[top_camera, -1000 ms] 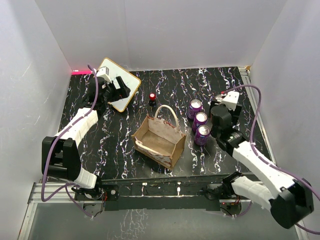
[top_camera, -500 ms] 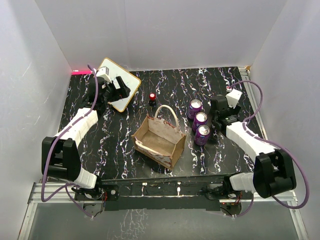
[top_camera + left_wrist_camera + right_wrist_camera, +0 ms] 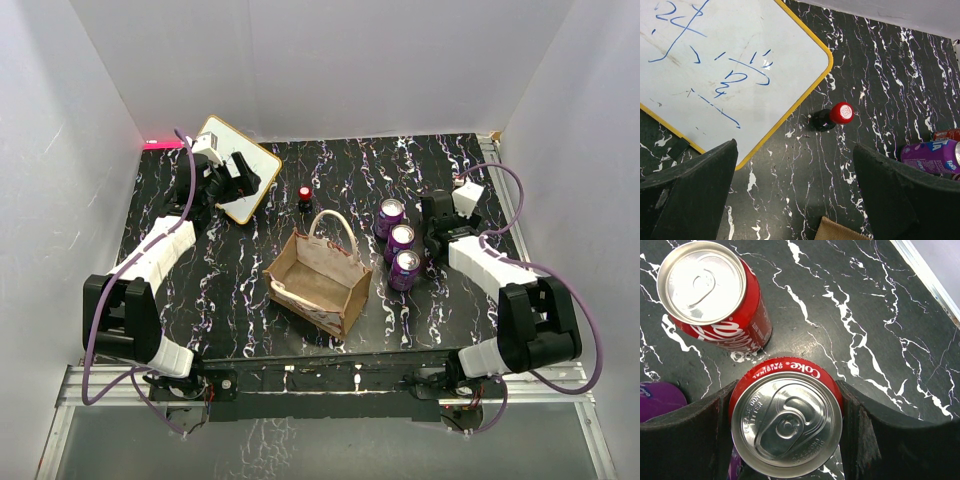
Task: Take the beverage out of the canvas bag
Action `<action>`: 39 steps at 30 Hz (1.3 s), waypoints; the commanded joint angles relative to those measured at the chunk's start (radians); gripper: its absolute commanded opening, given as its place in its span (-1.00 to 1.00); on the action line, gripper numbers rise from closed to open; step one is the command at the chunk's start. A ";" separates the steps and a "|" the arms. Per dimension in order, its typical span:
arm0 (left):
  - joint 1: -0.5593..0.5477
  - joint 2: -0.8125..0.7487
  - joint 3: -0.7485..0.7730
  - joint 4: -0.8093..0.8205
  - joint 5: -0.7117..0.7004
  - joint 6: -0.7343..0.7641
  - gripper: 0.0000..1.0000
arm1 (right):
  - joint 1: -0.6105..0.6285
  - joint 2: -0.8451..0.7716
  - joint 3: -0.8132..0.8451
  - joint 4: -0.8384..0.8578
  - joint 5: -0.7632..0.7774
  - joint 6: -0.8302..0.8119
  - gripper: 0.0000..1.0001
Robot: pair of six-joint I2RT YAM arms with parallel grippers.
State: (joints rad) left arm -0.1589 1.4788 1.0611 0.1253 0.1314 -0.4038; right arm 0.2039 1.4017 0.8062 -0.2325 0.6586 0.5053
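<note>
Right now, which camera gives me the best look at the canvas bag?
Top external. It shows the whole canvas bag, mouth open, handle up, purple cans to its right. Left wrist catches only a tan corner at the frame's bottom edge. Right wrist shows none of it, only Coke cans and parts of purple cans.

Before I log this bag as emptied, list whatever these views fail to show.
Right wrist view: whether the right gripper presses the Coke can; the can's top hides the contact.
Top view: the canvas bag's floor just behind its near wall, hidden by that wall.
Left wrist view: the purple can, cut off by the right edge; print on the red cap, too small.
</note>
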 commanded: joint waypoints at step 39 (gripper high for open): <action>0.013 -0.044 0.036 0.011 0.024 -0.012 0.94 | -0.023 -0.090 0.001 0.144 -0.022 -0.041 0.98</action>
State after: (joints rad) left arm -0.1524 1.4788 1.0611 0.1257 0.1425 -0.4114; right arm 0.1867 1.3724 0.8013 -0.1295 0.6247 0.4873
